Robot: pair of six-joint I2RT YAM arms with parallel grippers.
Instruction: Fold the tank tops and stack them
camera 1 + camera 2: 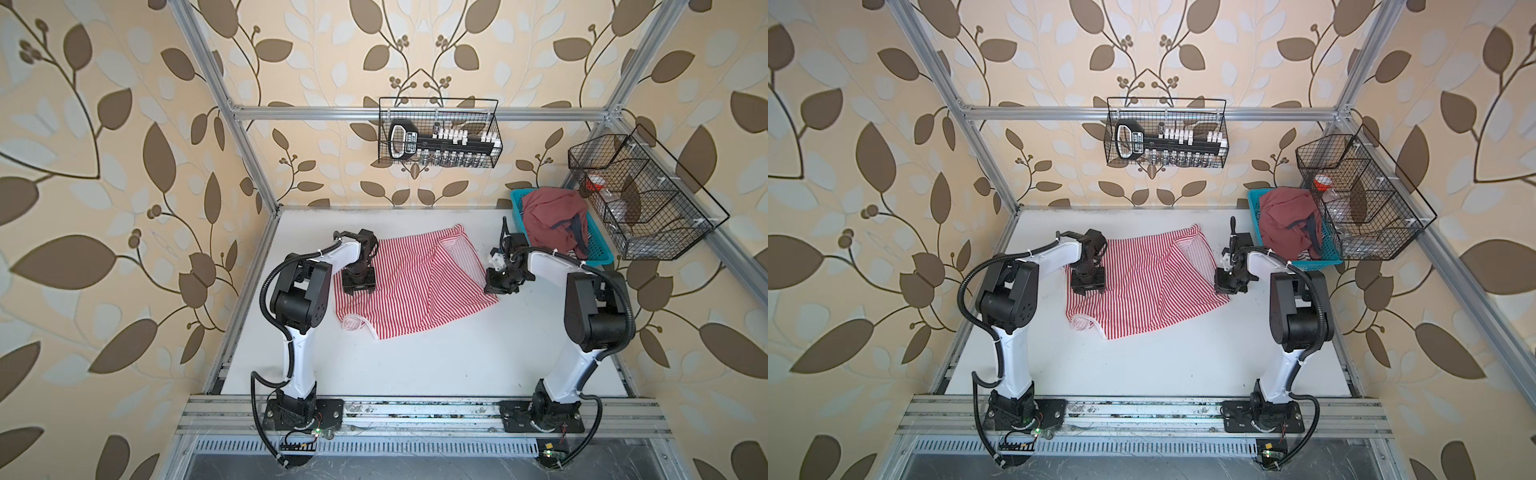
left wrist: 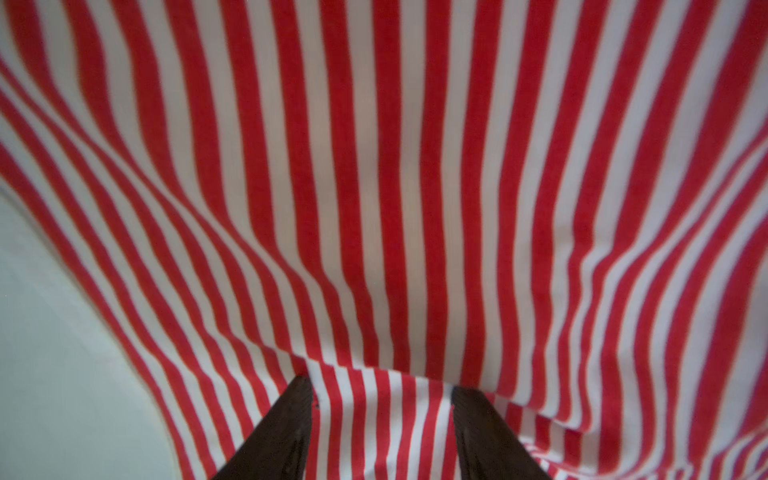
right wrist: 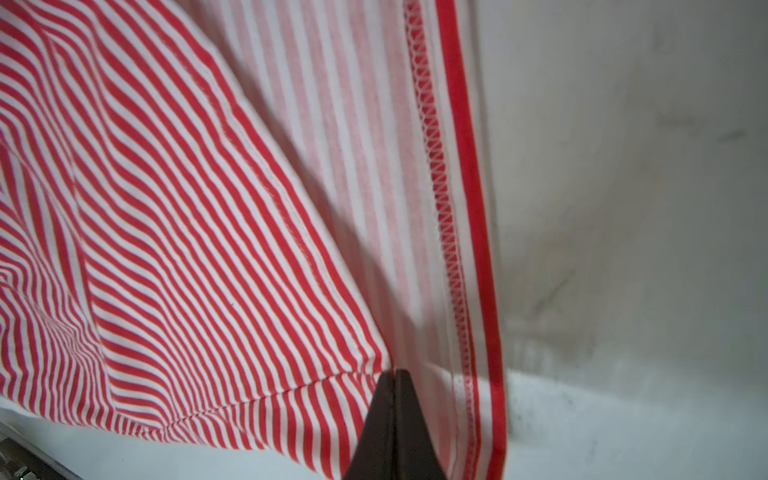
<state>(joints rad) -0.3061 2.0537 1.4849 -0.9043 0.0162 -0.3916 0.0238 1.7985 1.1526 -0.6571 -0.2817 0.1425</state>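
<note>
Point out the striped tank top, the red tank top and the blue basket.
striped tank top (image 1: 399,286), in a top view, middle of the spread cloth.
red tank top (image 1: 548,220), in a top view, bunched cloth in the basket.
blue basket (image 1: 517,205), in a top view, its left wall.

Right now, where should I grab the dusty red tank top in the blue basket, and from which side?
Probably pinch the raised fold at the top of the dusty red tank top, coming straight down: it's heaped above the blue basket rim, whose walls block the sides.
</note>
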